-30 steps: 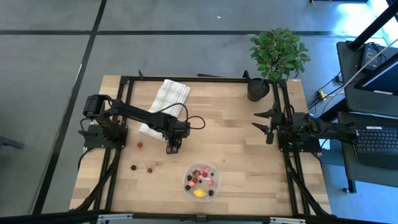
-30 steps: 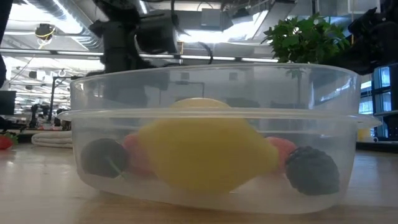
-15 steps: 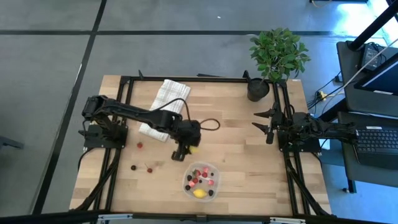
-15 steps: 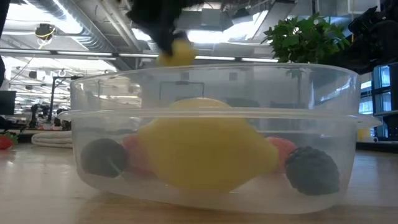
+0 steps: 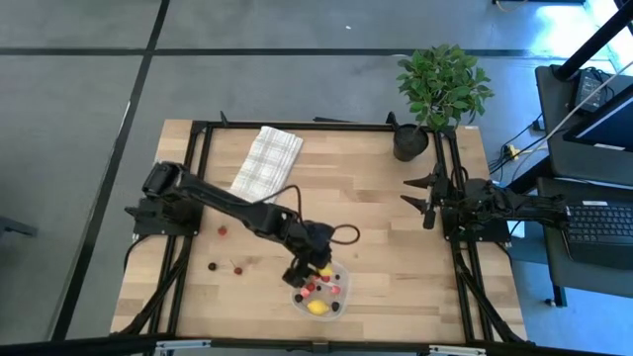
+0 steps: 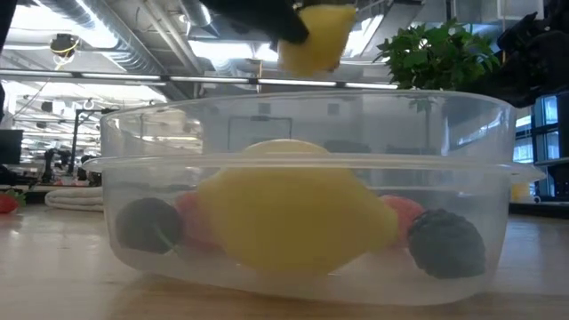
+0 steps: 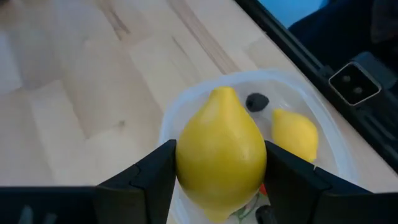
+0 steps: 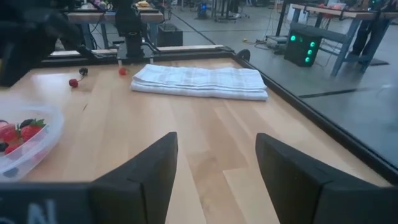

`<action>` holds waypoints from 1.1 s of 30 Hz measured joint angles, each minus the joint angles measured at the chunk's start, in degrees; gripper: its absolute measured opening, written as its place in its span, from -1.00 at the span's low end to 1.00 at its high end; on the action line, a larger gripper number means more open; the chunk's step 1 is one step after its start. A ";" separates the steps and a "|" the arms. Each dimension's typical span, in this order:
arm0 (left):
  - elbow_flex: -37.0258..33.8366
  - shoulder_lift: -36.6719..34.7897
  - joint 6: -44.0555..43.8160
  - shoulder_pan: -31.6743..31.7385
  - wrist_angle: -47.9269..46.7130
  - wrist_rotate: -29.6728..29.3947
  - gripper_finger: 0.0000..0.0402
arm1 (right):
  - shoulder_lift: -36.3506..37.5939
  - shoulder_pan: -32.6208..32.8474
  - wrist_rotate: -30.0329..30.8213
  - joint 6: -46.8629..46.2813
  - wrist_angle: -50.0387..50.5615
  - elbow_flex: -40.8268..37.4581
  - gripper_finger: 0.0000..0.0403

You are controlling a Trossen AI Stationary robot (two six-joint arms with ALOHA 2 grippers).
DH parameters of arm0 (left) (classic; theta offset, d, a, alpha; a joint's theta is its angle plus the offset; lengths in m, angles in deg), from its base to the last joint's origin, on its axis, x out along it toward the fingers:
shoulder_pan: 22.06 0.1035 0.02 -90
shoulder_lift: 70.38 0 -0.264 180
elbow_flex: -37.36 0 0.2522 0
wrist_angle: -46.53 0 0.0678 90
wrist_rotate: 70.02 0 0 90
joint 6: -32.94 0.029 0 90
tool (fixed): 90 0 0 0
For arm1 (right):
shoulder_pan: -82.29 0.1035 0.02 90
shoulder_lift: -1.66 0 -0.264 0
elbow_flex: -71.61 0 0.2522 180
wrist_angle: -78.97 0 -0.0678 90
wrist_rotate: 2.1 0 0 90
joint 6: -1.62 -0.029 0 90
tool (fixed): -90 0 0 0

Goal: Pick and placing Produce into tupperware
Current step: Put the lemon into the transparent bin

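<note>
I see the tub point(image 5: 318, 290) near the worktop's point(image 5: 376, 218) near edge, loose berries point(image 5: 224, 259) to its left, a folded cloth point(image 5: 265, 158) at the back just left of centre, a potted plant point(image 5: 435, 94) far right.

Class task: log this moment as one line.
left gripper: holds yellow lemon above clear round plastic container | right gripper: open, waiting at table's right

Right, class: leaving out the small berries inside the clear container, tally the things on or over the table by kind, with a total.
Lemons: 2 (one in the left gripper above the clear container, one inside it)
Loose berries on the wood: 3
Clear container: 1
Folded checked cloth: 1
Potted plant: 1
Total: 8
The right gripper idles open at the right edge.
</note>
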 joint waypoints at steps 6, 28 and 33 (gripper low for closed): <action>-0.04 4.39 -0.01 -1.84 5.00 0.60 0.00 | -0.04 0.01 -0.02 -2.46 2.27 0.00 0.09; 0.01 12.68 -4.59 -3.66 9.07 5.77 0.00 | -0.09 -0.03 -0.03 -5.73 6.99 0.00 0.09; -0.07 13.74 -4.71 -3.61 9.26 6.21 0.00 | -0.09 -0.03 -0.02 -5.75 6.99 0.00 0.09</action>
